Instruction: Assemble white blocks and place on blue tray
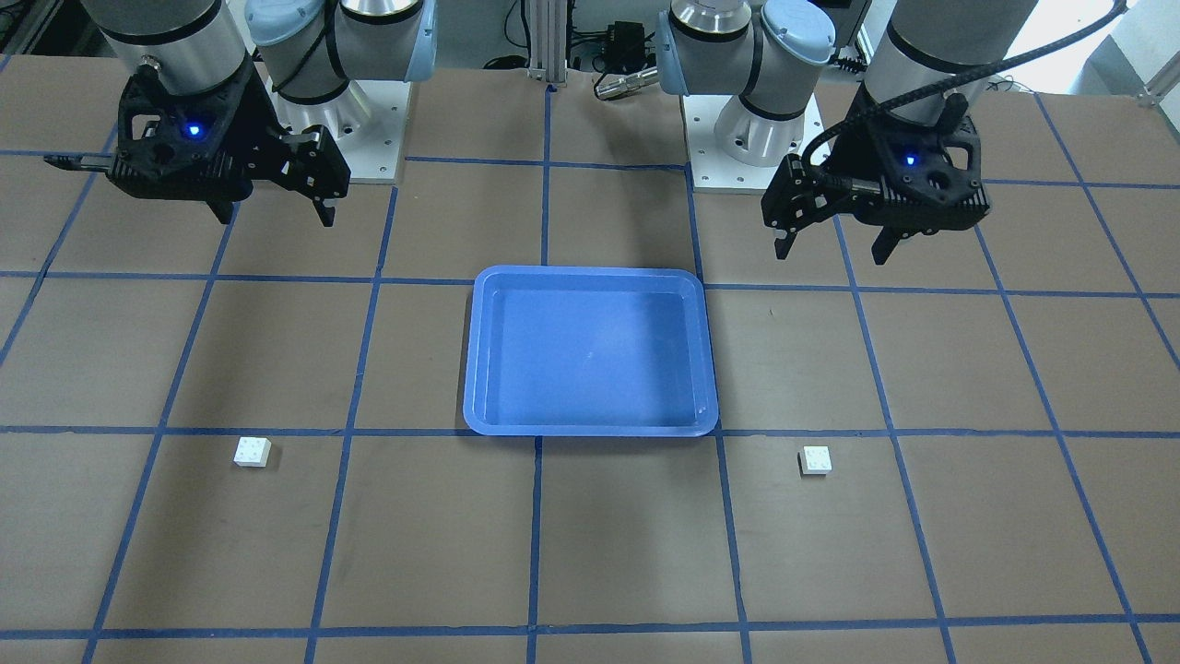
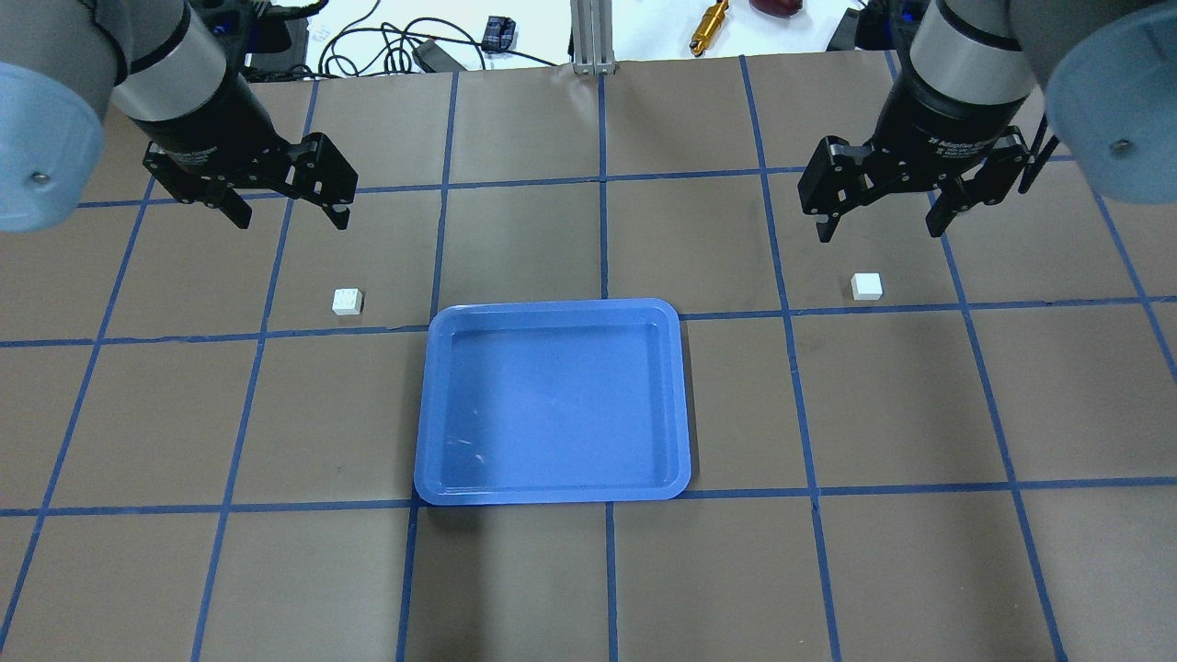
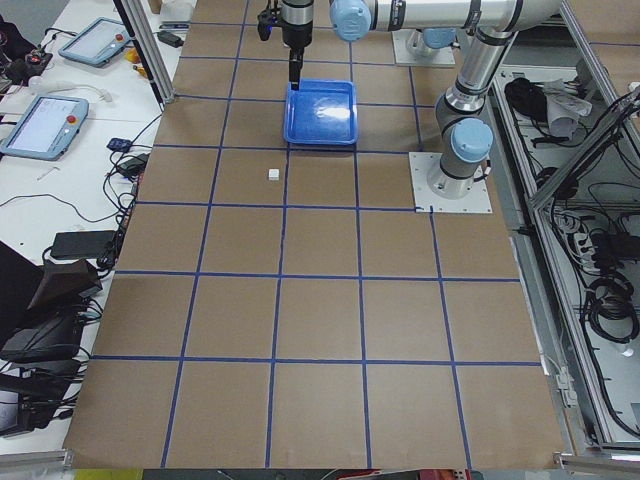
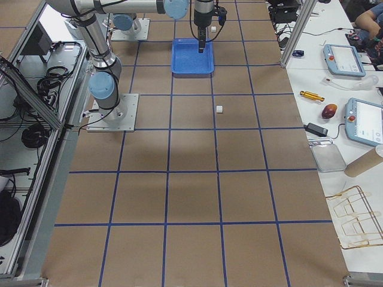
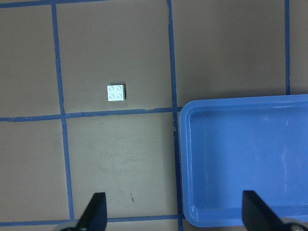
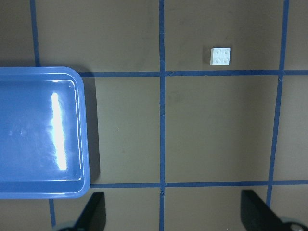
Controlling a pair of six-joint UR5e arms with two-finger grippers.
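Observation:
The blue tray (image 2: 552,395) lies empty at the table's middle; it also shows in the front view (image 1: 590,350). One white studded block (image 2: 347,301) sits left of the tray, below my left gripper (image 2: 292,219), which is open, empty and raised. In the left wrist view the block (image 5: 116,92) lies ahead, with the tray (image 5: 245,159) to the right. A second white block (image 2: 866,286) sits right of the tray, just below my right gripper (image 2: 880,232), also open and empty. The right wrist view shows this block (image 6: 221,56) and the tray (image 6: 43,132).
The brown table carries a grid of blue tape lines (image 2: 602,175). Cables and a brass tool (image 2: 708,18) lie beyond the far edge. The arm bases (image 1: 747,138) stand at the robot's side of the table.

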